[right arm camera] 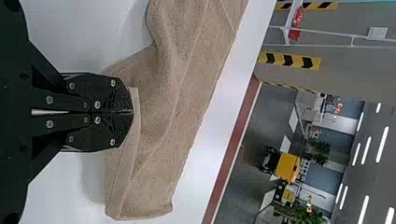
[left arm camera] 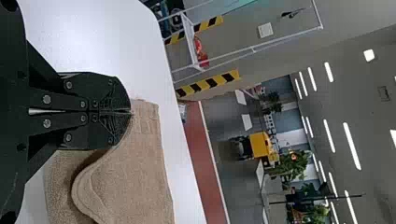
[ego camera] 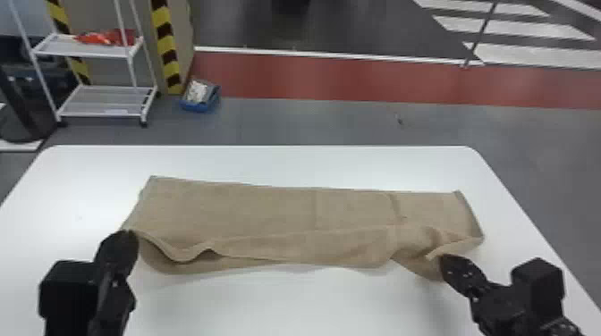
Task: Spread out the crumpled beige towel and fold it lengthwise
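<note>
The beige towel [ego camera: 268,210] lies as a long wide strip across the table, its near edge doubled in loose layers with waves at the left and a bunched fold at the right. My left gripper [ego camera: 127,234] is at its near left corner; in the left wrist view the left gripper [left arm camera: 130,112] is shut on the edge of the towel [left arm camera: 144,163]. At the near edge toward the right end is my right gripper [ego camera: 442,259]. The right wrist view has the right gripper [right arm camera: 132,112] shut on a hemmed edge of the towel [right arm camera: 173,93].
The white table [ego camera: 277,165] extends around the towel on all sides. Beyond its far edge, on the floor, stand a white wire shelf cart [ego camera: 107,100] at the left and a small blue bin [ego camera: 199,105].
</note>
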Robot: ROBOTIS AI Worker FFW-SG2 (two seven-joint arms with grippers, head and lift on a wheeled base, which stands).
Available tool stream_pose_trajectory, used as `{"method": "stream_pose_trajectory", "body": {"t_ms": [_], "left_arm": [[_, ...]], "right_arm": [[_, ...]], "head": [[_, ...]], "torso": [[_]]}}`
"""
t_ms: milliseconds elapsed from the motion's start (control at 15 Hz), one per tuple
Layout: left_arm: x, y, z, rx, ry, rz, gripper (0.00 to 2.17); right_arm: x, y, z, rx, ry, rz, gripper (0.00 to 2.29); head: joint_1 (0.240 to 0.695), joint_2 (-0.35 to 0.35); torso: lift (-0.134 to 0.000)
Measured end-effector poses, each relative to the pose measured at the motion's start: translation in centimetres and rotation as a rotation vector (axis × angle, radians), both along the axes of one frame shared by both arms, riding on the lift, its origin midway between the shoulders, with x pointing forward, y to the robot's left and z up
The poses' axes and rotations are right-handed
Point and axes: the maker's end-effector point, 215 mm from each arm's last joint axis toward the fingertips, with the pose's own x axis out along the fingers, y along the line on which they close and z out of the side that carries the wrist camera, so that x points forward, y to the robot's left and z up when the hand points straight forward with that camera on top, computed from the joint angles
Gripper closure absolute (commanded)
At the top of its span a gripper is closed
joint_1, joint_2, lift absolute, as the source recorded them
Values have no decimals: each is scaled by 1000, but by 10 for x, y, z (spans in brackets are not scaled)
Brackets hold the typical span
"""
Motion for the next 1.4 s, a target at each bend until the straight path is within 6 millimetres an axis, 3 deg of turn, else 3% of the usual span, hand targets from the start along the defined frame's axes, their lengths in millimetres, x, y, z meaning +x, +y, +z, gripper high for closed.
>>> {"method": "stream_pose_trajectory", "body": {"t_ms": [667, 733, 867, 1000, 1067, 1200, 1400], "left_arm": [[-1, -1, 17, -5, -42, 6, 1382], [-2, -2, 17, -5, -43, 4, 1382], [-3, -2, 17, -4, -42, 3, 1382], [-3, -2, 18, -5, -43, 1, 1382], [-3, -3, 18, -5, -44, 1, 1382], [-3, -2, 18, -5, -43, 2, 1382], [-4, -2, 17, -5, -41, 2, 1382]], "right_arm": [[-6, -85, 26, 75, -96, -143, 1615], [-8, -93, 20, 81, -85, -160, 1312], [-12, -101, 6, 68, -49, -177, 1065], [-16, -104, -4, 50, -17, -181, 461], [-18, -108, -7, 40, -4, -184, 448], [-24, -123, -4, 21, 4, -189, 49], [-27, -151, 25, -17, -50, -144, 164]], "head": [[695, -248], [695, -261], [695, -275], [695, -284], [695, -288], [695, -312], [695, -344]], "torso": [[-124], [-124], [-124], [-124], [-124], [-124], [-124]]}}
